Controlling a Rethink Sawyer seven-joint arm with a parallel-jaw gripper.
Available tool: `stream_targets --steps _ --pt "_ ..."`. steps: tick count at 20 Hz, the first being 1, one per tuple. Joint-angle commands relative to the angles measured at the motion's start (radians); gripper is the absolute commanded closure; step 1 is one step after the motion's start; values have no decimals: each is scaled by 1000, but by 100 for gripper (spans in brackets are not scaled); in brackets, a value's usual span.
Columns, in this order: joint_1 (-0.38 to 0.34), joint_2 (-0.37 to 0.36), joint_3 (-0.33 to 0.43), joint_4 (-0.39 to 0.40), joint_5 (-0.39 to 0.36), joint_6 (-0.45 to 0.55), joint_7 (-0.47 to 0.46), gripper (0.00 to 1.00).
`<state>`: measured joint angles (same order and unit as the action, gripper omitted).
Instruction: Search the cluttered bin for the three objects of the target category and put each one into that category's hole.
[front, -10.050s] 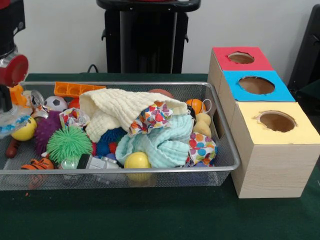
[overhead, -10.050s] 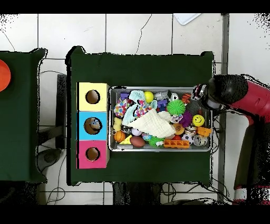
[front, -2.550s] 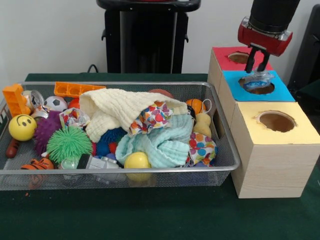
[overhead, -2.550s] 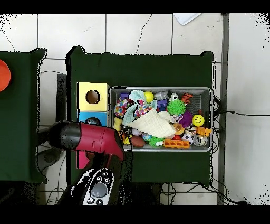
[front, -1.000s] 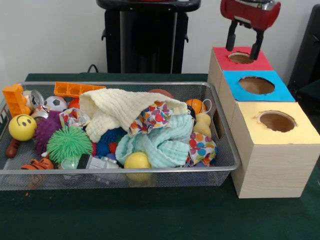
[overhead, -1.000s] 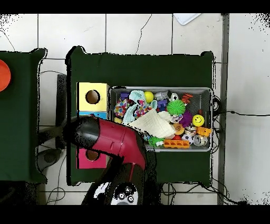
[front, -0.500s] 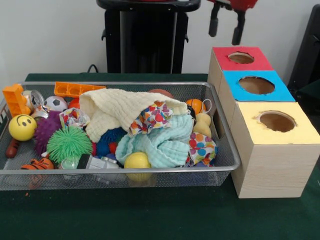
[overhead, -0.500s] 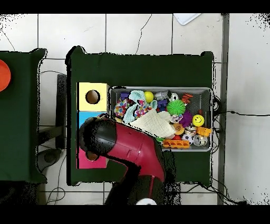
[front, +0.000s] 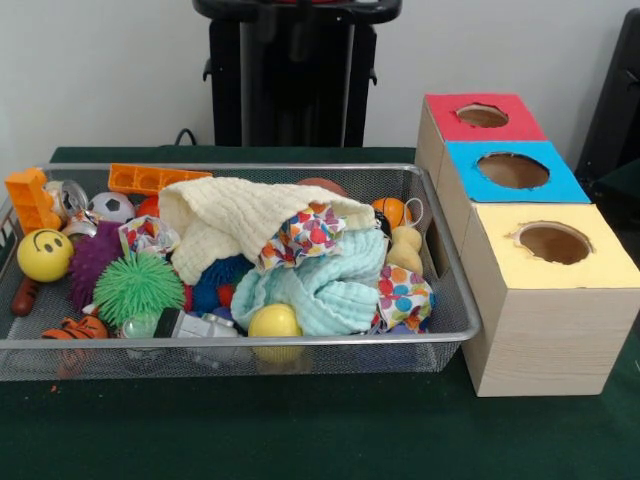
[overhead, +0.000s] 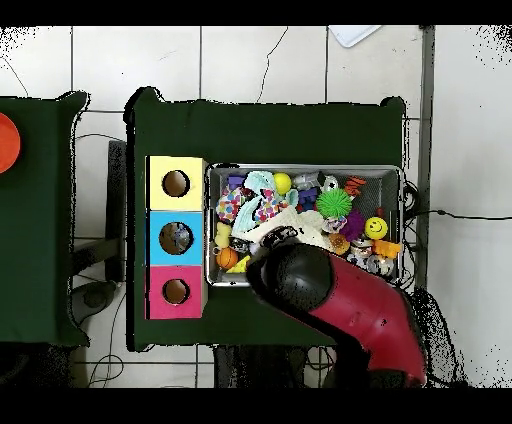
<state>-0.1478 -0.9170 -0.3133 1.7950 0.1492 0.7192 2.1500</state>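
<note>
Since the front view shows only a faint blur of the claw's fingers against the black stand, it gives only the layout: the bin (front: 250, 342) is full, a cream cloth (front: 230, 225) and a teal cloth (front: 320, 285) are heaped over its middle, and the three boxes stand just beside one end, with the blue hole (front: 513, 170) between the red and yellow ones. Which category is wanted cannot be read from this view. In the overhead view the arm (overhead: 290, 275) hangs over the bin's robot-side edge, about mid-length; the claw sits beneath its head, hidden, so I cannot tell whether it is spread, pressed together or carrying anything. Something pale lies inside the blue hole (overhead: 175, 238), which sits off to one side of the claw, past the bin's end, while the other two holes look empty. Judgement: blue is probably the target hole. The remaining candidates lie the opposite way, out from under the claw, along the bin's long axis towards the far end from the boxes, and across it towards the far rim (overhead: 300, 168). The coming move therefore turns on reaching away from the boxes into that clutter, possibly under the cloths.
</note>
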Motion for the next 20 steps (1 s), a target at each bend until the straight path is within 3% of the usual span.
stream_targets --steps 1,10,20 --pt "-189 -4 154 73 -136 -44 -342 0" --pt "-366 81 304 -64 -261 14 -340 0" --pt "-439 150 398 -124 -370 2 -270 0"
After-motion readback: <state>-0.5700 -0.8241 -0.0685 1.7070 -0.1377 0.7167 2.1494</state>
